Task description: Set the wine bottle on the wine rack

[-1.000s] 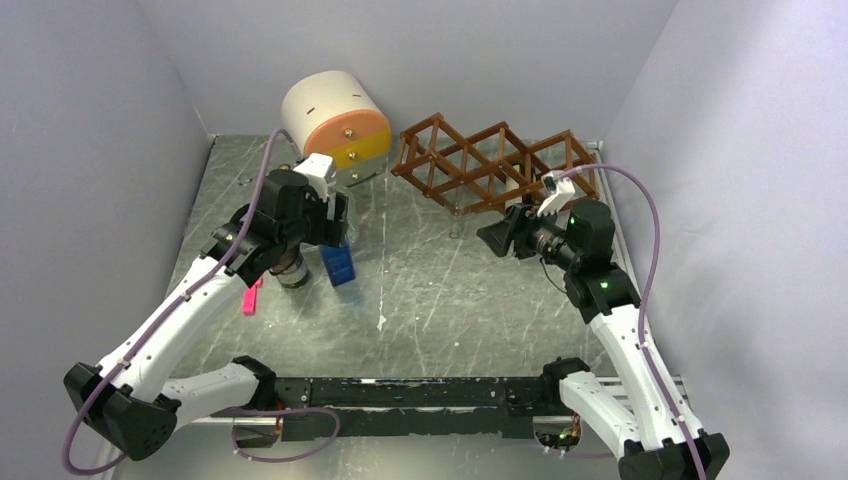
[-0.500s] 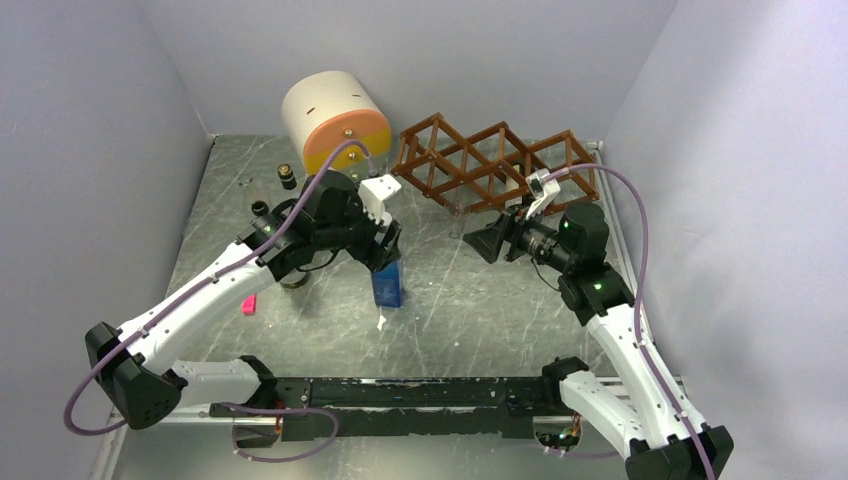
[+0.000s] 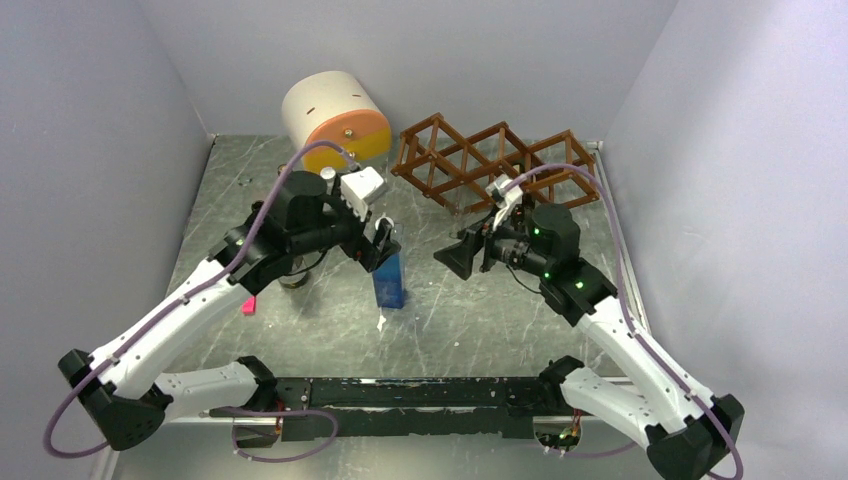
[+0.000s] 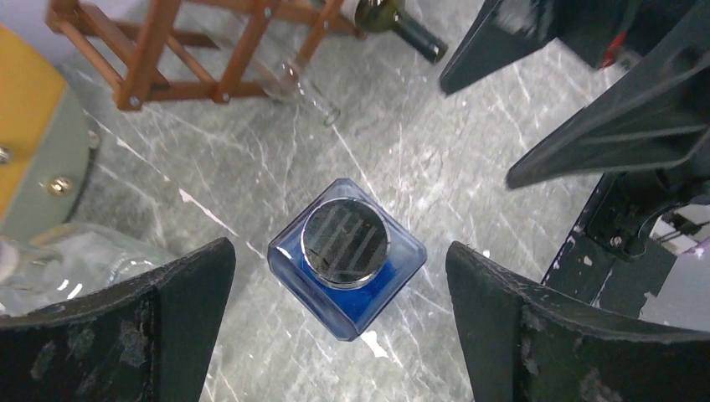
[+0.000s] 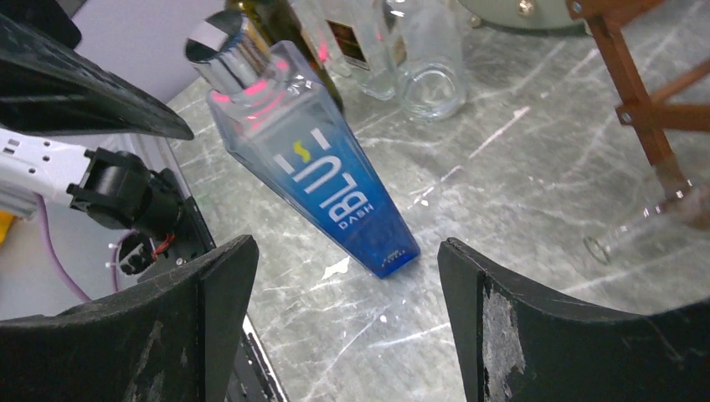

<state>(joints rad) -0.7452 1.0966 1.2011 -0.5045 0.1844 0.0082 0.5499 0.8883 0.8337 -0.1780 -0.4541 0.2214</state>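
Blue bottle (image 3: 389, 283) stands upright, untouched, inside the wide-open left gripper (image 4: 339, 247)

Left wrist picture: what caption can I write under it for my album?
Open left gripper poised over an upright blue bottle with a silver cap, wine rack at the back.

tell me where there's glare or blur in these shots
left wrist: striped glare on the silver cap of the blue bottle; right wrist: pink glow on the bottle's neck just under the cap; top external: even light, soft shadows, mild sheen on the table.
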